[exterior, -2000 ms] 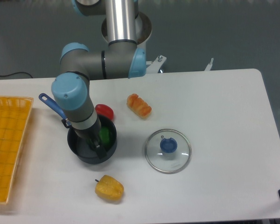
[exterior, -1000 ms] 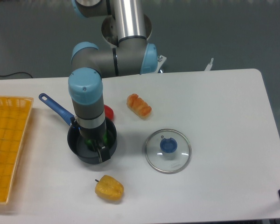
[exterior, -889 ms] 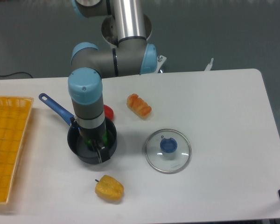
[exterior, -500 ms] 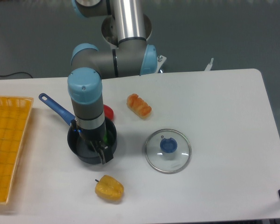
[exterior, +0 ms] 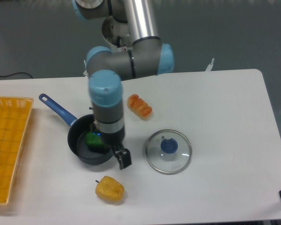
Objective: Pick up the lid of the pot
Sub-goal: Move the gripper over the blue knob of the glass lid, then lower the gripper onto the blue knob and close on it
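The arm (exterior: 100, 65) reaches in from the far side, its forearm running right to left above the surface (exterior: 225, 117) before the wrist turns straight down. The claw (exterior: 108, 143) points downward and is wide apart, slightly blurred, one finger seen against the pan (exterior: 84, 157) and the other between pan and lid.

The pot lid (exterior: 163, 165) lies flat on the surface, right of the pan: a round, see-through disc with a thin silvery rim and a round blue knob (exterior: 169, 146) at its middle.

The lid's right side faces bare surface, with the right edge well apart. The pan is near its left side, the orange-brown piece (exterior: 139, 106) on its far side, and the yellow vegetable (exterior: 110, 189) to its near left.
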